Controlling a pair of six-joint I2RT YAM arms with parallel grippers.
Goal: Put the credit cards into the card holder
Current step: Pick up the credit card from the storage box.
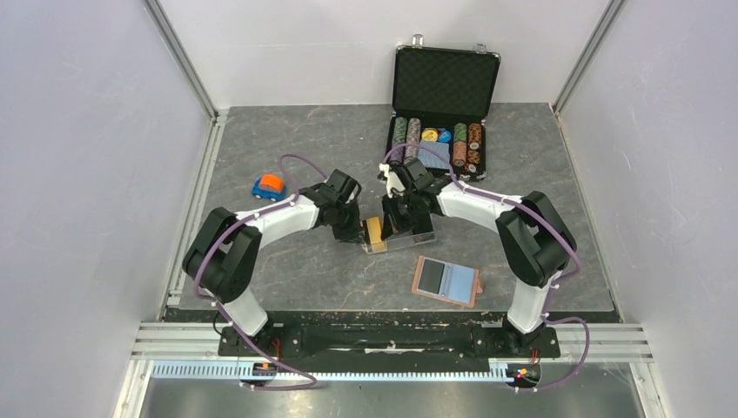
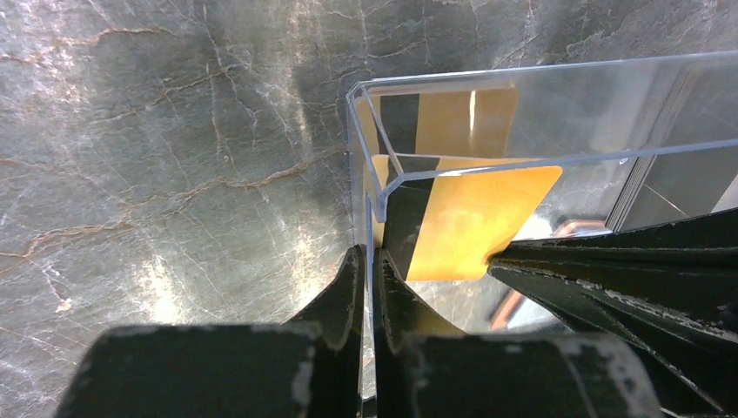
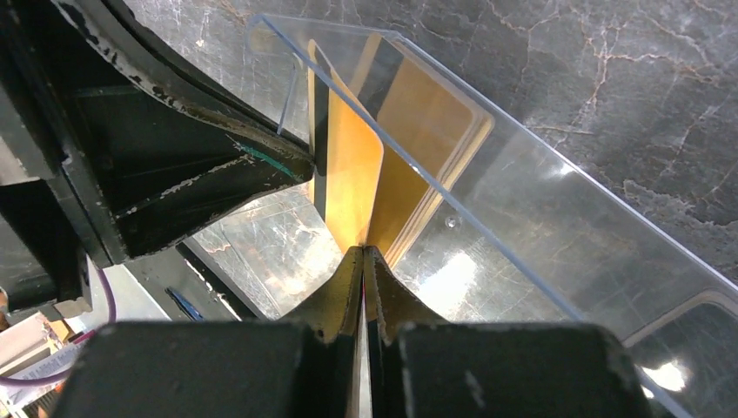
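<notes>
While the left gripper [image 2: 370,283] pinches the wall of the clear box [image 2: 540,104], the right gripper [image 3: 364,261], seemingly pinching one gold card [image 3: 352,174], should lift it straight out toward the card holder [image 1: 446,280].

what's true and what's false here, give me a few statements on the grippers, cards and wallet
1. The left gripper pinches an end wall of the clear plastic box. True.
2. The right gripper hangs open above the table. False: it is shut on the edge of a gold credit card in the box.
3. The card holder lies open, blue inside facing up. True.
4. The poker-chip case is closed. False: its lid stands open.
</notes>
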